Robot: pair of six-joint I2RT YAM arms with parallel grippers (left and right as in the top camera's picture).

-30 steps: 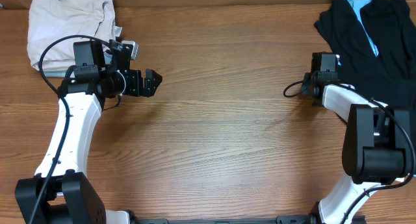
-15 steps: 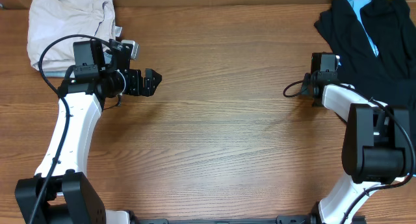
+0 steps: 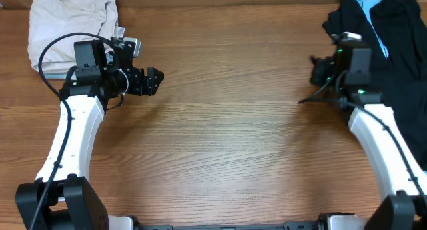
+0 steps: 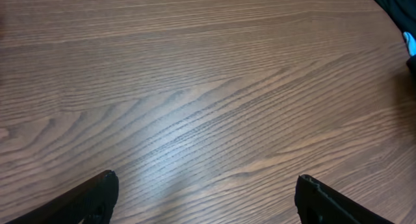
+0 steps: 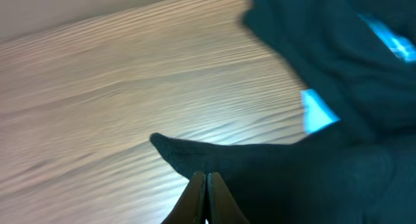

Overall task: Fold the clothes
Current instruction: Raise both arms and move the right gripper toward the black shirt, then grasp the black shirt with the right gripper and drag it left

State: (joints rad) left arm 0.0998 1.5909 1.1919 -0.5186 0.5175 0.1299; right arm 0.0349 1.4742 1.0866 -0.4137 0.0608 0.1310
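Note:
A pile of black clothes (image 3: 393, 43) with a light blue garment (image 3: 375, 25) in it lies at the back right of the table. My right gripper (image 3: 320, 71) is at the pile's left edge. In the right wrist view its fingers (image 5: 205, 178) are pressed shut on a corner of the black shirt (image 5: 273, 172), and the light blue cloth (image 5: 317, 111) shows beyond. A cream garment (image 3: 70, 27) lies folded at the back left. My left gripper (image 3: 155, 80) is open and empty over bare wood, just right of the cream garment; its fingertips (image 4: 97, 191) are spread wide.
The wooden table (image 3: 227, 137) stretches between the two arms. A cable loops off the left arm (image 3: 50, 53). The table's back edge runs just behind both piles.
My right arm has stretched out and lifted, with its wrist pointing left. My left gripper has shifted slightly back.

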